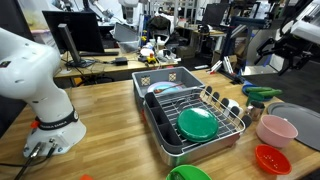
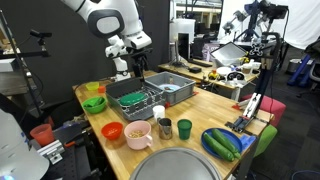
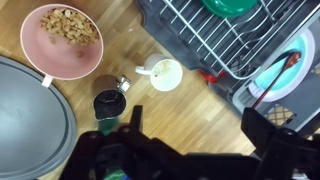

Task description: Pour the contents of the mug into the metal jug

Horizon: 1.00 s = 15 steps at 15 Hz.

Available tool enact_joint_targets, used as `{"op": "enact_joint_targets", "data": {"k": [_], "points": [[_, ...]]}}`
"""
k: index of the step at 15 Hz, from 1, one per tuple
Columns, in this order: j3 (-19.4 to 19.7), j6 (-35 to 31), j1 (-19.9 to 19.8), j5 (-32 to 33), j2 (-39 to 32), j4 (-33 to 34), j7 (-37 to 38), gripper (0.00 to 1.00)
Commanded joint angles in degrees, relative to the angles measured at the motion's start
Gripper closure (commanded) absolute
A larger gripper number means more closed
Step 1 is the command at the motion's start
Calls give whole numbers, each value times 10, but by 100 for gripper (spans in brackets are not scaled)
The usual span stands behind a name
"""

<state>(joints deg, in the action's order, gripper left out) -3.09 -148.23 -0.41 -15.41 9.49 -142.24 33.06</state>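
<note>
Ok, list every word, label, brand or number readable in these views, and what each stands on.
No text can be read.
On the small plain white mug, dark metal jug and round pink bowl, no print shows in the wrist view.
Anything on the dark monitor and yellow-and-black desk item in an exterior view is too small and blurred to read.

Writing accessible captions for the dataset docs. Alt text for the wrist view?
Seen from above, the open, empty hand hangs over a wooden table, near a small white mug and a metal jug that stand close together but apart. A pink bowl of brownish food sits upper left, a wire dish rack upper right.
</note>
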Motion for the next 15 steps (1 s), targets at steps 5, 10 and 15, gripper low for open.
{"op": "enact_joint_targets", "data": {"k": [5, 10, 15], "points": [[20, -29, -11, -19, -124, 22, 191, 0], [23, -32, -4, -48, -144, 14, 206, 0], [22, -31, -4, -51, -143, 17, 212, 0]]}}
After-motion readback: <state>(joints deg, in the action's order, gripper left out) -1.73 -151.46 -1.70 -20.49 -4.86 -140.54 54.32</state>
